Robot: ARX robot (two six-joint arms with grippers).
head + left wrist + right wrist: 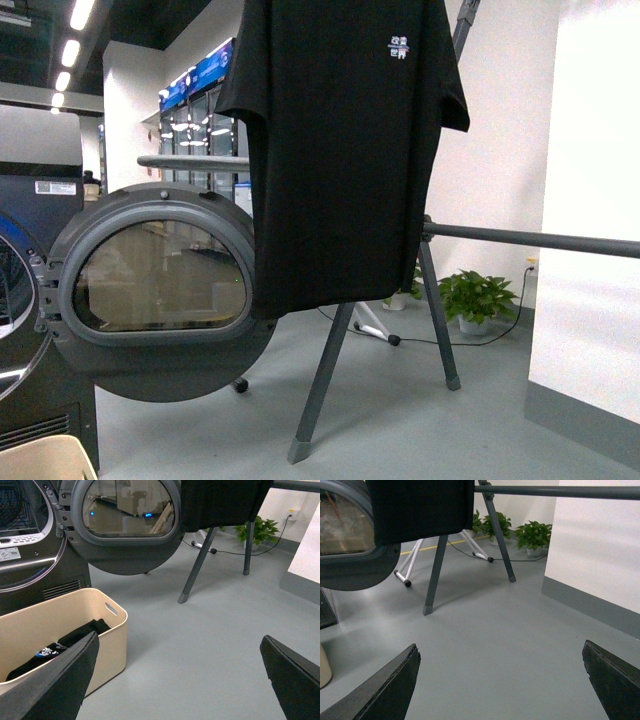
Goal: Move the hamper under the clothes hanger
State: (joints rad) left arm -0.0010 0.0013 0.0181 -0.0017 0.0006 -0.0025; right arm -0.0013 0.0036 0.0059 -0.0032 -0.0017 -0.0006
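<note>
The beige hamper [107, 630] stands on the grey floor beside the dryer, with dark clothes [75, 637] inside. Its corner shows at the bottom left of the front view [45, 458] and at the edge of the right wrist view [324, 667]. The dark-grey clothes hanger [330, 370] stands further off, a black T-shirt [340, 150] draped on it; it also shows in the left wrist view [197, 570] and the right wrist view [436, 572]. My left gripper [182, 680] is open and empty, one finger over the hamper's rim. My right gripper [502, 682] is open and empty above bare floor.
The grey dryer [20, 300] stands at the left with its round door [160, 290] swung open toward the hanger. A white wall [590, 200] with a grey skirting closes the right side. Potted plants [475, 298] and a cable lie behind the hanger.
</note>
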